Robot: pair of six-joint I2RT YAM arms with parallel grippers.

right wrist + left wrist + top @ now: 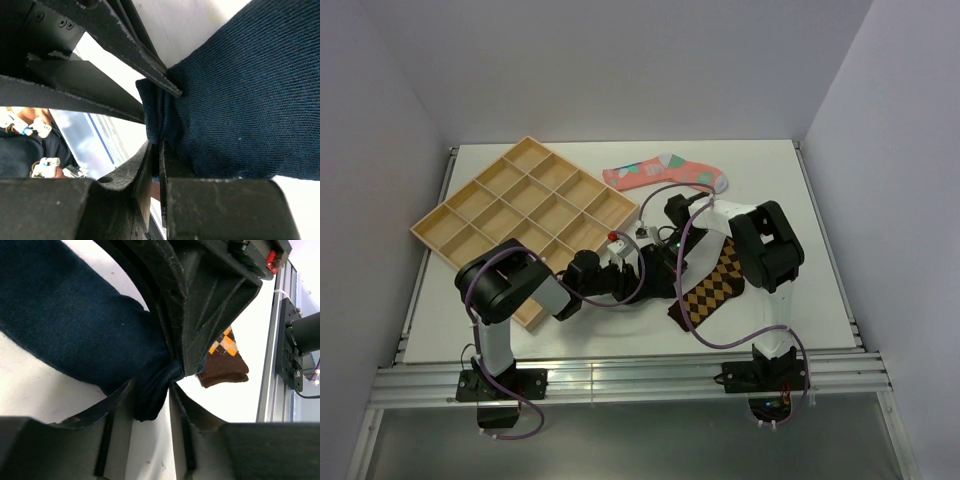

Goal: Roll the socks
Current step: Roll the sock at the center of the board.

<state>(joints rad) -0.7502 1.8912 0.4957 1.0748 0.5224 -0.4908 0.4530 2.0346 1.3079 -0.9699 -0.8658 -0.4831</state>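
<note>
The dark navy sock [75, 330] lies on the white table, and both grippers are at the same bunched end of it. My left gripper [152, 400] is closing on that end; the right gripper's fingers [200, 315] clamp it from above. In the right wrist view my right gripper [160, 150] is shut on the edge of the navy sock [245, 100]. In the top view the two grippers, left [638, 274] and right [666, 256], meet at the table's middle and hide the navy sock. The brown-and-orange diamond sock [715, 290] lies just right of them. The pink sock [665, 172] lies at the back.
A wooden compartment tray [520, 215] sits at the back left, its near corner close to the left arm. The diamond sock's brown cuff [225, 370] shows beyond the right gripper. The table's metal rail [280, 350] runs along the near edge.
</note>
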